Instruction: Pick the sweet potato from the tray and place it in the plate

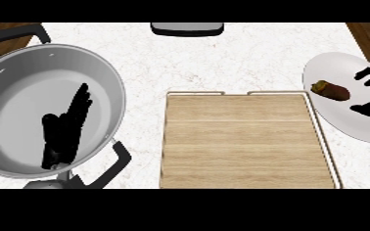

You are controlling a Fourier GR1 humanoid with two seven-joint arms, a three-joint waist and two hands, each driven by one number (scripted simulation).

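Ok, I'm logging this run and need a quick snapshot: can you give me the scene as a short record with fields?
sweet potato: lying on the plate, at the view's right edge
tray: wooden, centre of the counter, nothing on it
pot: large, grey, at left
right hand: only dark fingertips show beside the sweet potato; grip cannot be judged
left hand: open, fingers straight, seen over the pot
task state: sweet potato already in the plate

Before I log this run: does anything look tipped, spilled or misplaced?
Nothing stands out. The sweet potato lies on the plate, the tray sits square, and the pot is upright.
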